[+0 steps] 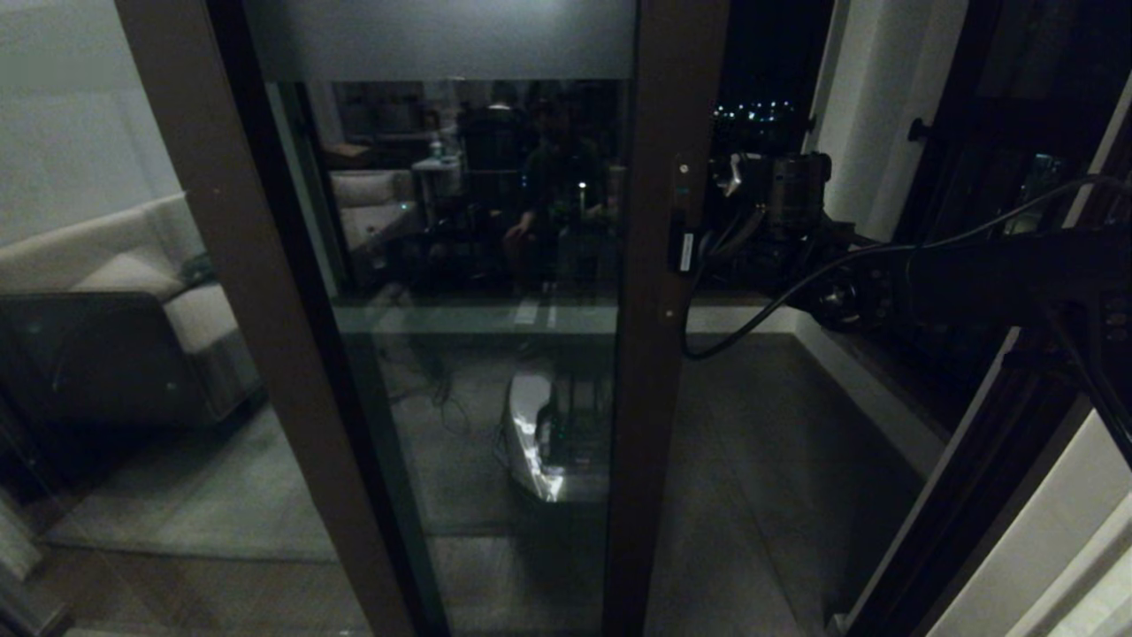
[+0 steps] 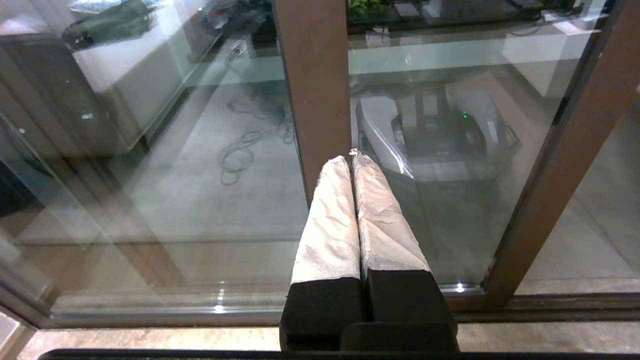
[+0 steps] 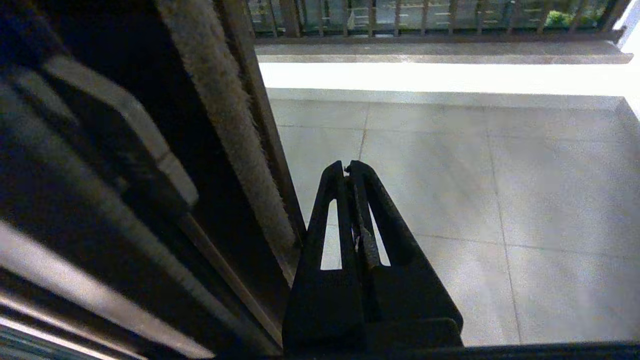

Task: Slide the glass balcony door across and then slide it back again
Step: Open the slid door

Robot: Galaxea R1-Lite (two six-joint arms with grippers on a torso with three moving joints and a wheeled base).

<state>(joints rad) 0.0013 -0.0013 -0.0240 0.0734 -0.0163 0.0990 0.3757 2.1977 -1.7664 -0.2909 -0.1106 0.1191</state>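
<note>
Head view: glass balcony door (image 1: 482, 292) in mid-frame, tall panel in a dark brown frame, its right stile (image 1: 659, 354) running from top to floor, with a narrow handle slot (image 1: 683, 232) and small screws on its face. Open gap to the right of that stile, balcony floor (image 1: 769, 460) showing through it. Right arm (image 1: 973, 274) reaching in from the right edge at handle height, a black cable (image 1: 752, 327) looping below it; right gripper (image 1: 707, 239) just beside the stile's edge near the slot, contact not clear from here. Farther left, a second brown stile (image 1: 256, 310), plain, with a pale sofa (image 1: 133, 265) behind the glass.

Right wrist view: right gripper (image 3: 347, 167) with black fingers (image 3: 325, 210) pressed together, holding nothing, tips out over the pale tiled floor (image 3: 475, 175). Door edge with its fuzzy seal strip (image 3: 225, 125) just beside the fingers; railing (image 3: 425, 17) far across the balcony.

Left wrist view: left gripper (image 2: 351, 159) parked low, near the glass, padded fingers (image 2: 332, 220) closed against each other and empty. Brown stile (image 2: 312, 85) straight beyond the tips, sill track (image 2: 550, 302) at the bottom.

No containers anywhere in sight.
</note>
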